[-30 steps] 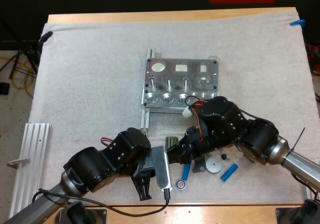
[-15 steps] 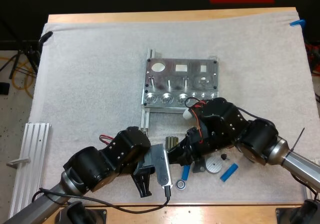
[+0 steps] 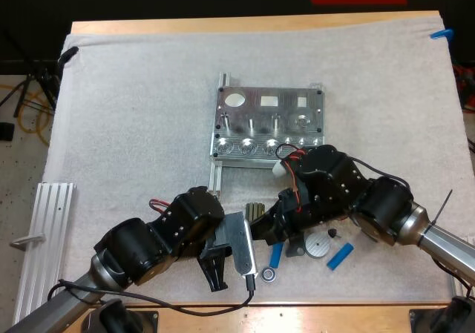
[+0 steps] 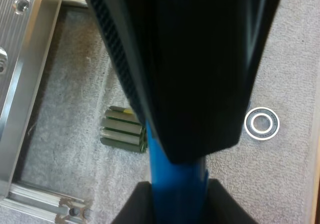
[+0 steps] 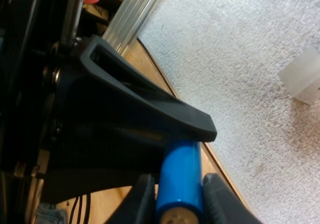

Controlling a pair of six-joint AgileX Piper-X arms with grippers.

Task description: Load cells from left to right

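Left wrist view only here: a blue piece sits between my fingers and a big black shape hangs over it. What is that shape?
Observer: The right end effector; its wrist view shows its own fingers pressing a blue cylinder from both sides.
Operator: Any other blue ones about?
Observer: Two: in the high view two more blue cylinders lie on the mat, either side of a grey disc.
Operator: Is the fixture's top free?
Observer: Yes, the metal fixture has its top face uncovered; the right arm passes just by its near edge.
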